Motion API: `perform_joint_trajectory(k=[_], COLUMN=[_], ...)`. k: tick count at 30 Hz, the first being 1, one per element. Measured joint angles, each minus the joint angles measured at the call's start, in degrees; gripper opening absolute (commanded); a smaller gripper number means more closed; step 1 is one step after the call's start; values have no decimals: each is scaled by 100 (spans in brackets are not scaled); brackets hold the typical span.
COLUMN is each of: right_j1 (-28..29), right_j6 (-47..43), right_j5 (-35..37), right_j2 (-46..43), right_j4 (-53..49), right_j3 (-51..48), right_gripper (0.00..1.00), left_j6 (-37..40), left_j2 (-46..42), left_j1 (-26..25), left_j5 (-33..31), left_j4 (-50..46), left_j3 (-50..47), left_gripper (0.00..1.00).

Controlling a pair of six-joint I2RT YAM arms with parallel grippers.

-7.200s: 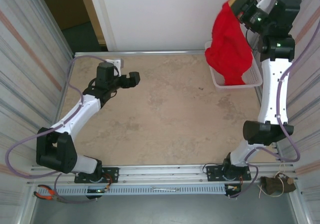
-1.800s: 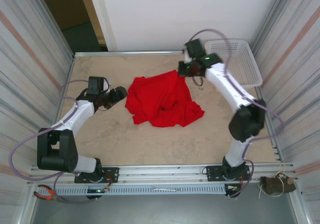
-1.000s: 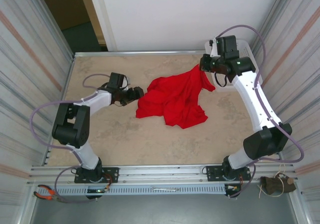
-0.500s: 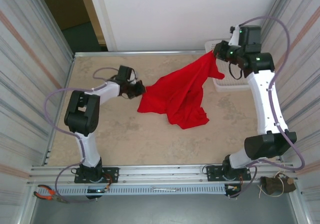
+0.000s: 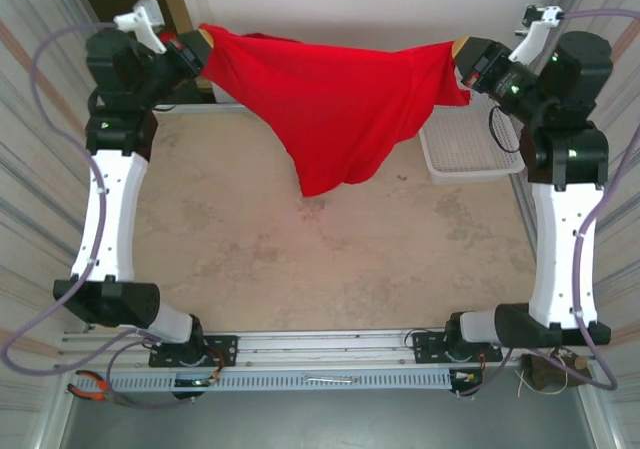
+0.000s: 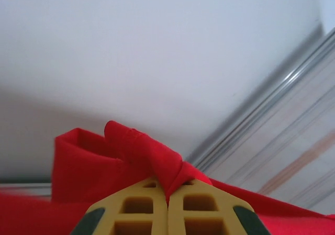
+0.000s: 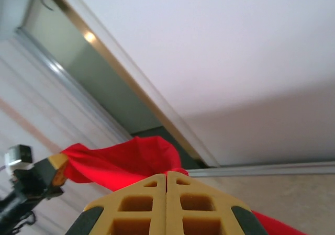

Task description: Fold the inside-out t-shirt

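Inside-out t-shirt (image 5: 340, 109) held up and stretched wide in mid-air.
The left end effector (image 5: 198, 49) and right end effector (image 5: 462, 57) each clamp an upper edge of the red cloth (in both wrist views the yellow fingers are pinched together on it). The shirt sags between them above the far part of the counter (image 5: 300, 269), near the white mesh basket (image 5: 470, 154).

Beige mottled table (image 5: 330, 259); white mesh basket (image 5: 468, 154) at far-right corner.
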Motion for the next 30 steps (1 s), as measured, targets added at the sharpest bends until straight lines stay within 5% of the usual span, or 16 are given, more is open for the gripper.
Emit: perform_joint_trajectory(k=[10, 17, 22, 26, 30], right_j1=[138, 9, -52, -46, 94], right_j6=[109, -170, -284, -326, -361], right_j5=[28, 155, 173, 149, 160], right_j2=[-278, 1274, 2214, 2159, 1392], right_j4=[334, 153, -345, -358, -74], right_j3=[-848, -1025, -249, 431, 114], right_gripper=[0, 0, 0, 0, 0], left_j6=[-81, -57, -13, -13, 87], left_j2=[74, 1115, 1703, 1475, 540], left_j1=[52, 247, 278, 275, 267], left_j5=[-15, -13, 0, 63, 103], left_j4=[-262, -295, -459, -352, 11], left_j3=[-619, -920, -706, -669, -1351], left_gripper=[0, 0, 0, 0, 0])
